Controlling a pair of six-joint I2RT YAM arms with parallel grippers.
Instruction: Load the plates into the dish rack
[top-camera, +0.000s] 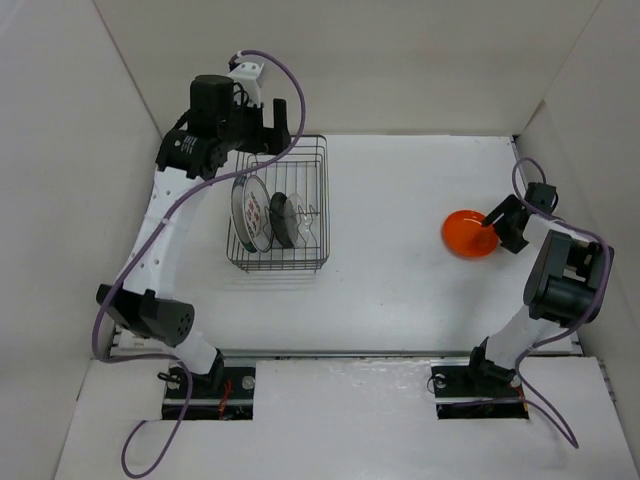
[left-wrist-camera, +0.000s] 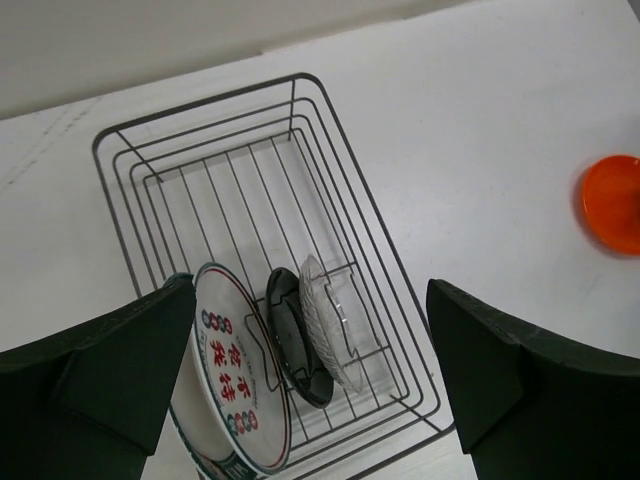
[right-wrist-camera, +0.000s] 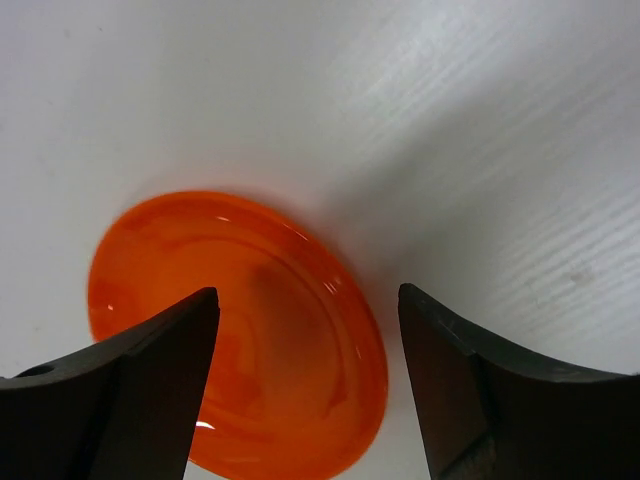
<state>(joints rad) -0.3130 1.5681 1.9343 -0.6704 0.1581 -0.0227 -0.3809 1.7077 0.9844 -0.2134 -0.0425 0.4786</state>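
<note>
The dark wire dish rack (top-camera: 326, 190) stands at the table's left centre. Four plates stand on edge in it: white with red characters (left-wrist-camera: 235, 375), glossy black (left-wrist-camera: 295, 335), clear glass (left-wrist-camera: 330, 320) and another white one. Its dark patterned rim (left-wrist-camera: 219, 464) shows behind the character plate, the rest partly hidden. My left gripper (top-camera: 275, 125) is open and empty above the rack's far end; its own view looks down on the rack (left-wrist-camera: 200, 108) between the open fingers of that gripper (left-wrist-camera: 310, 290). The orange plate (top-camera: 468, 233) lies flat at the right. My right gripper (right-wrist-camera: 307, 295) is open low over the orange plate (right-wrist-camera: 240, 330), straddling its rim.
White walls enclose the table on the left, far and right sides. The right wall is close behind the right arm (top-camera: 565, 280). The orange plate also shows at the left wrist view's right edge (left-wrist-camera: 612, 200). Bare white tabletop (top-camera: 390, 220) lies between rack and orange plate.
</note>
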